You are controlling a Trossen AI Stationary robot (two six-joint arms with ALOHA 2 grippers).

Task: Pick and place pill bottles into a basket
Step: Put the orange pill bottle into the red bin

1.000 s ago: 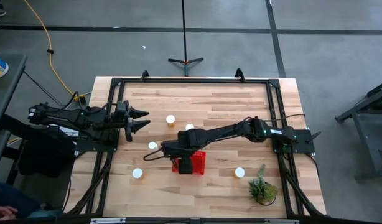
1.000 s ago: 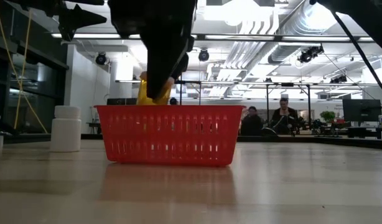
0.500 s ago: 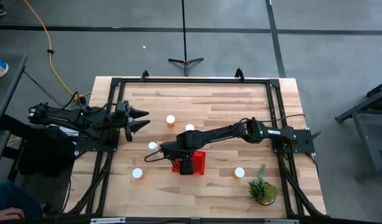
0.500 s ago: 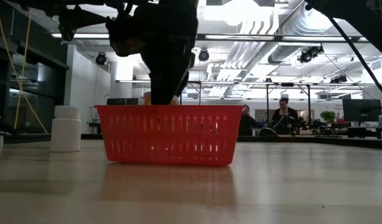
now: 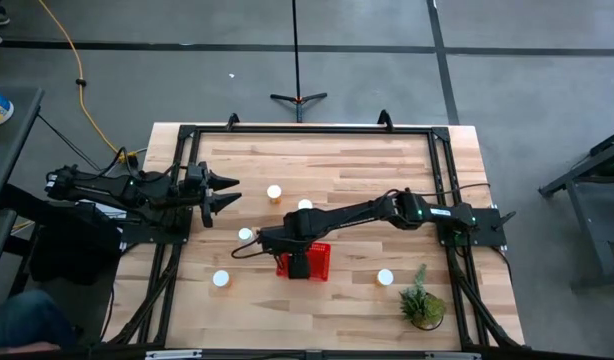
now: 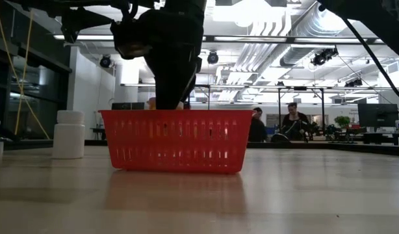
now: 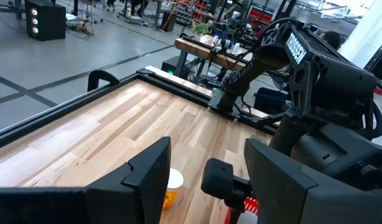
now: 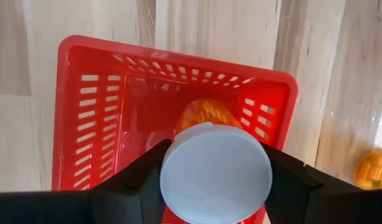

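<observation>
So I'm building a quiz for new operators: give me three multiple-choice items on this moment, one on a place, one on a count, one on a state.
1. Where is the right claw?
A. Over the red basket
B. Beside the potted plant
C. Off the table

2. How many white-capped pill bottles stand loose on the table in the high view?
A. Two
B. Five
C. Eight

3. What is the right claw doing?
A. Open and empty
B. Shut on a pill bottle
C. Gripping the basket's rim

Answers:
1 A: the right claw hangs above the red basket.
2 B: five caps show, at and.
3 B: its fingers flank a white-capped pill bottle with an orange body, above the basket's inside.

The left claw waits open near the table's left edge.
</observation>
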